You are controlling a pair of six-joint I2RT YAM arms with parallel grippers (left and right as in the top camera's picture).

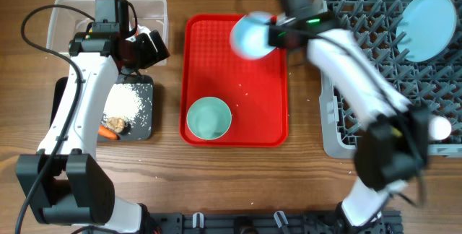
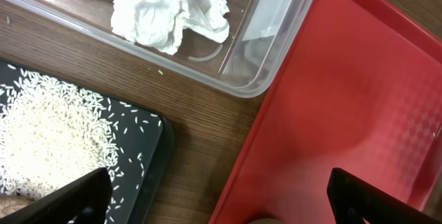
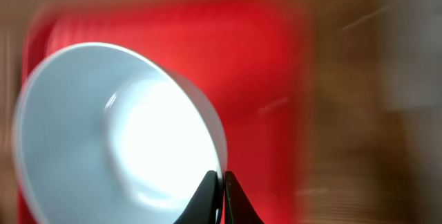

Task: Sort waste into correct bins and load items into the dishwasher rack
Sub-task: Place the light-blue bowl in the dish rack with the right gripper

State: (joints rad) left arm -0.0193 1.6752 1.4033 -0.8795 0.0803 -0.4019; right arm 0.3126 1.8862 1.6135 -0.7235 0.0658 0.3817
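I'm pinching one bowl (image 3: 117, 127) in right gripper (image 3: 219, 182), left gripper (image 2: 221, 200) gaping; plate (image 1: 426, 17) sitting in rack (image 1: 346, 17) at 2 o'clock, second bowl (image 1: 209, 117) waiting at 6

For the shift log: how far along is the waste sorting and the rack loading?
Done: tissue is in the clear tub; rice and carrot lie in the black tray; the plate stands in the rack. In hand: the right gripper pinches the first bowl by its rim over the red tray. Left: the second bowl on the red tray. The left gripper is open and empty.
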